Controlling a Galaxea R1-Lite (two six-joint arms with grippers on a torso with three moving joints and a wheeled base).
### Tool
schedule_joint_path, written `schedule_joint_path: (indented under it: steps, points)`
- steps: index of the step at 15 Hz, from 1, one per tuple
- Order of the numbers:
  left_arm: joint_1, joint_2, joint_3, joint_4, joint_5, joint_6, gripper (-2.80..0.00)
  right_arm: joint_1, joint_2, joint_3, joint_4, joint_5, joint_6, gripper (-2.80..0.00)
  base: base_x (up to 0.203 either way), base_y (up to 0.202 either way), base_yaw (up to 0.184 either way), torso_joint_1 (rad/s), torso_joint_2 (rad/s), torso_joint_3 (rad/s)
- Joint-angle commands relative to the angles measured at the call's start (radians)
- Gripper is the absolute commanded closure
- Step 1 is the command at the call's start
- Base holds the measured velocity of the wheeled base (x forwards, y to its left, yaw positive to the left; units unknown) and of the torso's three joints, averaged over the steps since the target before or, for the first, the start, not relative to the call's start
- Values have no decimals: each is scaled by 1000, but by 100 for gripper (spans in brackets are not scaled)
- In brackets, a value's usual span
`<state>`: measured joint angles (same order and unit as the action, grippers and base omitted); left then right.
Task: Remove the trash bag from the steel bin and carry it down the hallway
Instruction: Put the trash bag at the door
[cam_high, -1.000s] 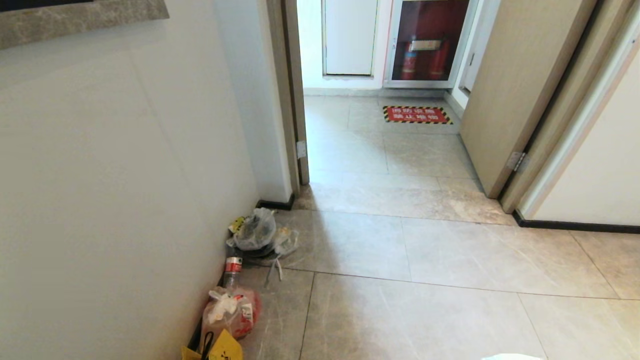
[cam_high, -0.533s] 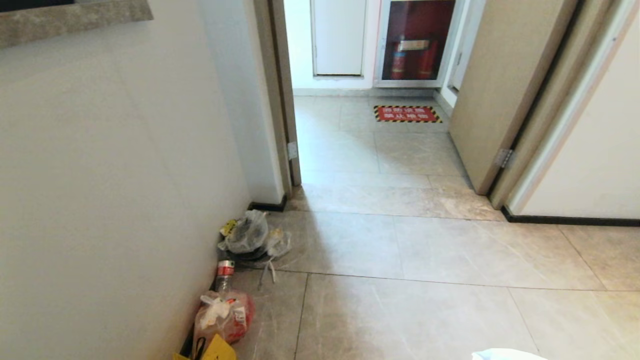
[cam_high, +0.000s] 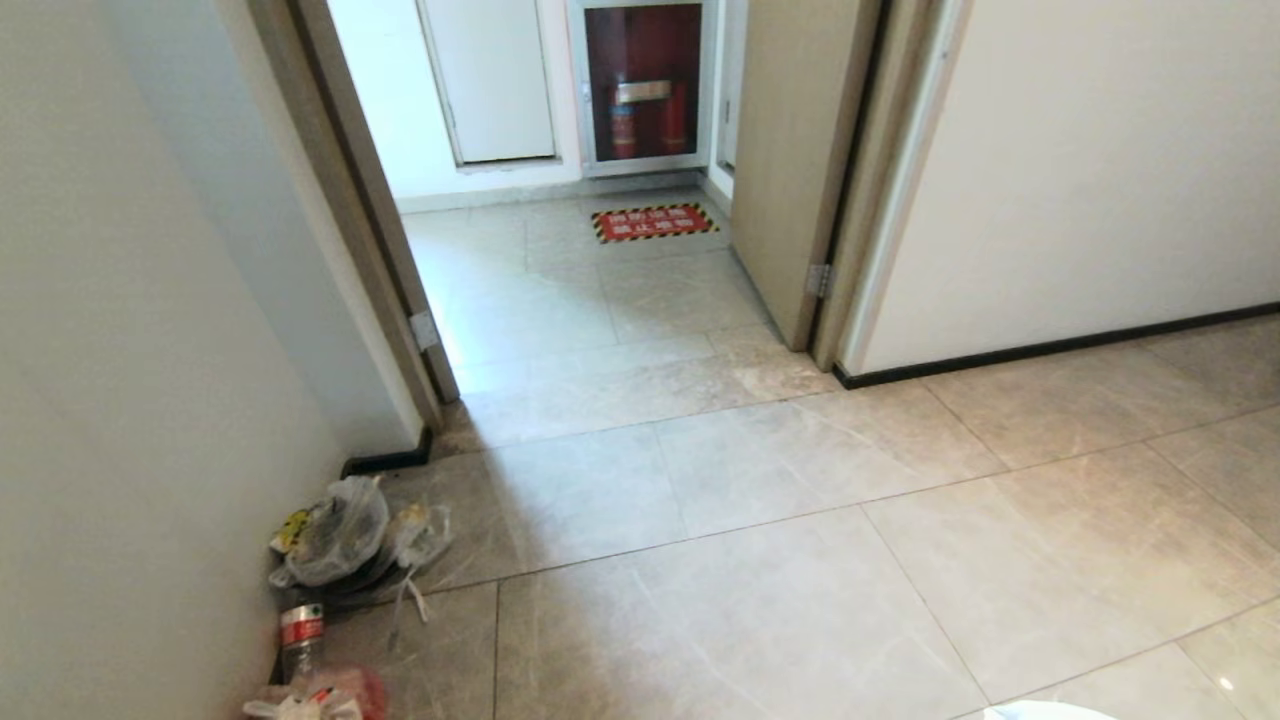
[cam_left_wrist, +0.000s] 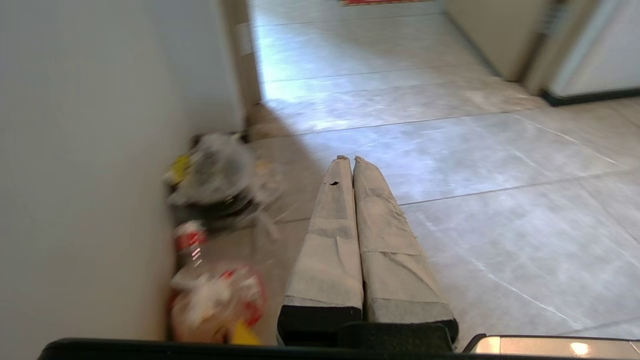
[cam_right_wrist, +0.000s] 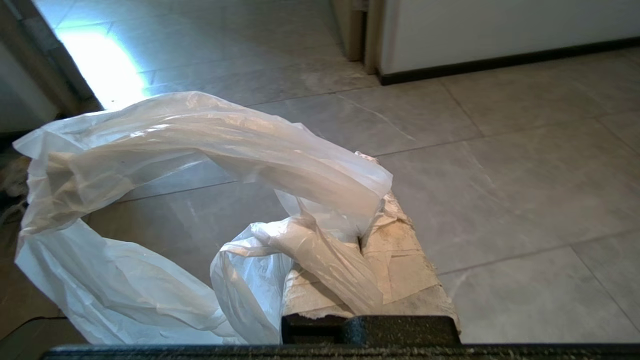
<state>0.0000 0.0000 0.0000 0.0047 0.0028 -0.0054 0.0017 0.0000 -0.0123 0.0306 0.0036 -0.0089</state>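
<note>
Right hand (cam_right_wrist: 367, 220) clamped on trash bag (cam_right_wrist: 200, 165), held low over tiles; left hand (cam_left_wrist: 350, 160) closed, empty.

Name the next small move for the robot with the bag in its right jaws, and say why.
Probably keep turning right, toward the hallway, keeping the right gripper shut. The trash bag hangs clamped in its jaws, the tiled floor ahead shows open, and the litter pile sits against the left wall.
</note>
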Motion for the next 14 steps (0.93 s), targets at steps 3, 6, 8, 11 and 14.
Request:
schedule_joint_path:
  steps: [3, 6, 8, 11, 14]
  points:
    - [0, 0, 0, 0, 0, -1, 0, 1, 2, 0, 0, -1, 1, 0, 0, 9, -171, 2, 3, 5]
    - [0, 0, 0, 0, 0, -1, 0, 0, 2, 2, 0, -1, 1, 0, 0, 8, -172, 2, 1, 3]
    - [0, 0, 0, 0, 0, -1, 0, 1, 2, 2, 0, -1, 1, 0, 1, 10, -170, 1, -1, 5]
    - [0, 0, 0, 0, 0, 1, 0, 1, 2, 2, 0, -1, 2, 0, 1, 10, -171, 1, 3, 6]
    - [0, 0, 0, 0, 0, 1, 0, 1, 2, 2, 0, -1, 1, 0, -2, 10, -171, -1, 2, -2]
